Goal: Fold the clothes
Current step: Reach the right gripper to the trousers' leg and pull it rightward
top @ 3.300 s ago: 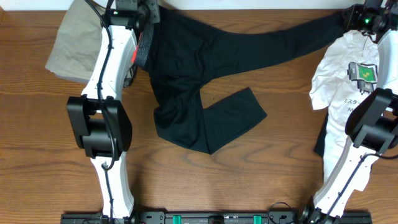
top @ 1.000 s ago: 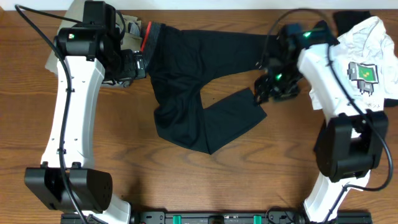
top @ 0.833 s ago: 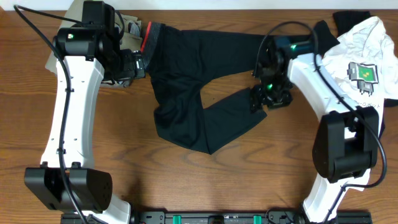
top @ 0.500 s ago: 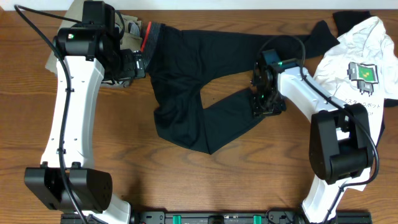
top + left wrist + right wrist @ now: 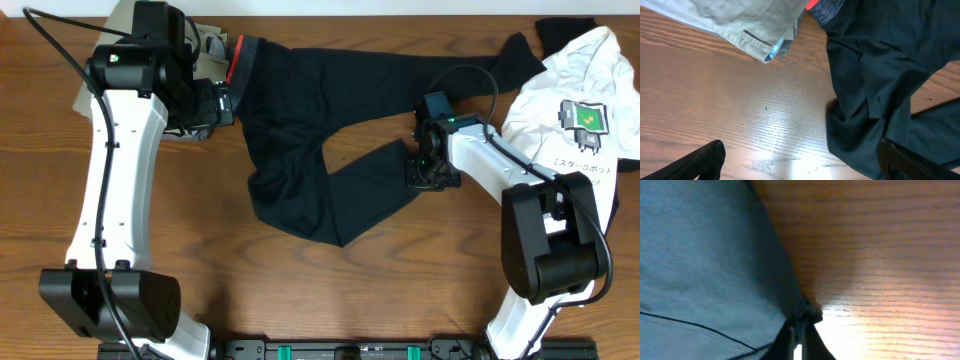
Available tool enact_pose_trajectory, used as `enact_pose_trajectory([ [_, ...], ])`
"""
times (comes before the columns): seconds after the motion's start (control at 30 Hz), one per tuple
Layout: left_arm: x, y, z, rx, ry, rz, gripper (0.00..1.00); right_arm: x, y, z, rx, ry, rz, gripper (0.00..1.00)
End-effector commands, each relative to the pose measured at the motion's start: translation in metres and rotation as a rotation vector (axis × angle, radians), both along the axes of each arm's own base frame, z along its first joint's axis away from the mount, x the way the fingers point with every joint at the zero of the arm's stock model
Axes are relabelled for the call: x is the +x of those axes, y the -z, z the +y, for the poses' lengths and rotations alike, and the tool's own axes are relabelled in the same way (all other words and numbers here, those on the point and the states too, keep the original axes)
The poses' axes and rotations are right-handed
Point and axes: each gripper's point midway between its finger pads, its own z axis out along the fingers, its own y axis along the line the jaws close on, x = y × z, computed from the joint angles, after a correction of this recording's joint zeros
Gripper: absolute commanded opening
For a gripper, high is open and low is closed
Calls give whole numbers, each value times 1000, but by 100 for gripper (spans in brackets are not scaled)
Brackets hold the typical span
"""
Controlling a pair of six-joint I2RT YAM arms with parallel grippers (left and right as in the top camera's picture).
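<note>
From overhead: looking straight down from far up, taking in the whole counter [image 5: 330,290] and both arms, bases at the lower edge of the frame.

From the left wrist: looking down at a slant from middling height onto the upper-left part of the overhead frame, with a corner of the khaki trousers [image 5: 730,20] at upper left and the black trousers [image 5: 880,75] at right.

From the right wrist: very close, almost on the wood, at the trouser-leg end right of centre overhead.

Shared by all three: black trousers and counter.
</note>
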Motion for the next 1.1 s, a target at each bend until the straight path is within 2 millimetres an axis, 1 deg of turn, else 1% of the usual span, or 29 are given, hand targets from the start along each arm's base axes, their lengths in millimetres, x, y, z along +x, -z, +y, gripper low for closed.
enact_pose_trajectory([
  [0.0,0,0,3,10,9,-1,98,-13,16,-13,-51,96,50,1],
  [0.07,0,0,3,10,9,-1,98,-11,6,-19,-47,123,37,1],
  [0.1,0,0,3,10,9,-1,98,-10,-3,-25,-43,140,26,1],
  [0.17,0,0,3,10,9,-1,98,-8,-21,-36,-34,173,0,1],
  [0.27,1,0,3,10,9,-4,98,-10,-55,-52,-14,222,-51,1],
  [0.33,2,-1,3,9,9,-8,98,-16,-77,-60,-5,247,-79,1],
  [0.43,2,-1,3,10,9,-9,98,-31,-107,-71,-2,277,-116,1],
  [0.57,2,-1,3,10,9,-8,98,-49,-134,-87,-7,304,-146,1],
  [0.67,2,-1,3,10,9,-8,98,-60,-143,-108,-49,358,-153,1],
  [0.73,2,-1,3,10,9,-8,98,-67,-145,-127,-93,408,-145,1],
  [0.77,2,-1,3,10,9,-8,98,-69,-145,-133,-94,425,-138,1],
  [0.83,2,-1,3,10,9,-8,98,-71,-145,-137,-75,451,-131,1],
  [0.87,2,-1,3,10,9,-8,98,-71,-145,-136,-55,458,-130,1],
  [0.97,2,-1,3,10,9,-7,98,-66,-151,-135,-17,489,-160,1],
  [1.03,2,-1,3,10,9,-8,98,-54,-160,-139,-3,536,-233,1],
  [1.07,2,-1,3,10,9,-9,98,-44,-165,-142,5,561,-287,1],
])
